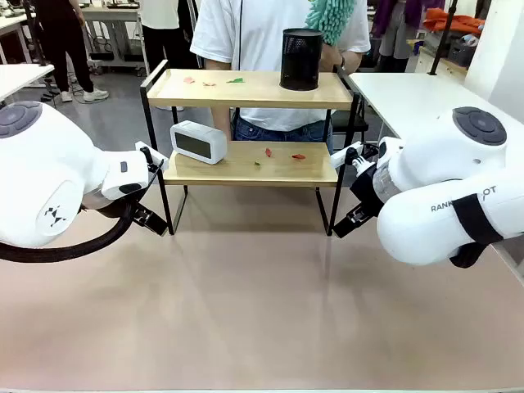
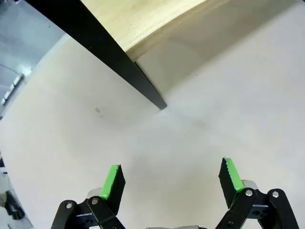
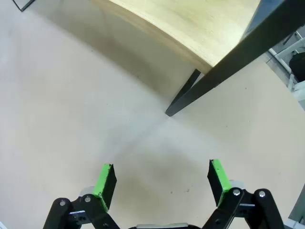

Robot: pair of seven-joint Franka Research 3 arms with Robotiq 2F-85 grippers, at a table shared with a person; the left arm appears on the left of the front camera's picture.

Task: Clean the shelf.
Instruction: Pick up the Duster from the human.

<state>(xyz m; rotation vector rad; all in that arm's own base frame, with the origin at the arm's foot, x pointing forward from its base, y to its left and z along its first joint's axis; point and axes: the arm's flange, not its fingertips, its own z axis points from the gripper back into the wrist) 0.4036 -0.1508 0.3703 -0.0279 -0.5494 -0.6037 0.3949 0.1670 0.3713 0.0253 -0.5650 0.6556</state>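
Left tool, right tool agape, empty; shelf carries clock, black cylinder, scraps

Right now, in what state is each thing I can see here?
Shelf: standing, scraps on both boards.
Clock: standing on lower board, left end.
Black canister: upright on top board.
Duster: raised behind the shelf.
Left gripper: open, empty.
Right gripper: open, empty.
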